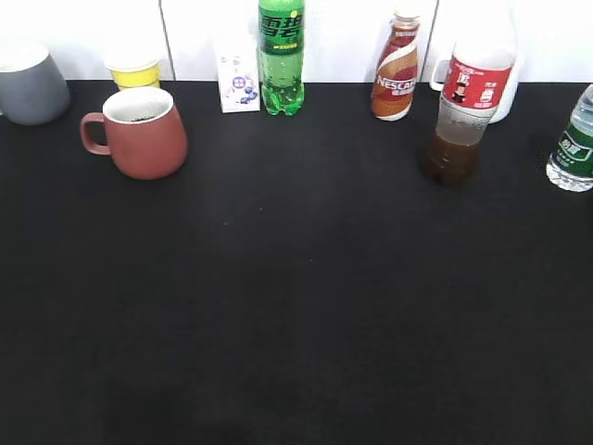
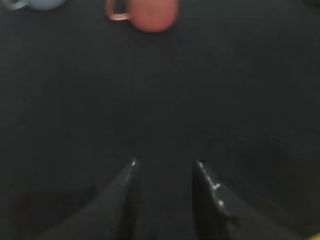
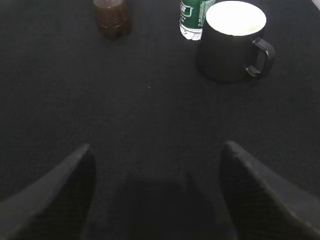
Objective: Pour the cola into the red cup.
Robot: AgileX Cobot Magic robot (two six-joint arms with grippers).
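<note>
The cola bottle [image 1: 460, 120] stands upright at the back right of the black table, clear plastic with a red label and dark brown liquid low in it; its base shows in the right wrist view [image 3: 113, 17]. The red cup [image 1: 141, 132] stands at the back left, handle to the left, and shows blurred at the top of the left wrist view [image 2: 149, 14]. My left gripper [image 2: 165, 164] is open and empty over bare cloth, far from the cup. My right gripper [image 3: 156, 147] is wide open and empty, well short of the bottle. Neither gripper shows in the exterior view.
Along the back stand a grey mug [image 1: 31, 85], a yellow paper cup [image 1: 135, 72], a small white carton [image 1: 239, 85], a green Sprite bottle [image 1: 281, 57], a Nescafe bottle [image 1: 397, 76] and a green-labelled water bottle [image 1: 574, 144]. A black mug [image 3: 231, 42] stands beside it.
</note>
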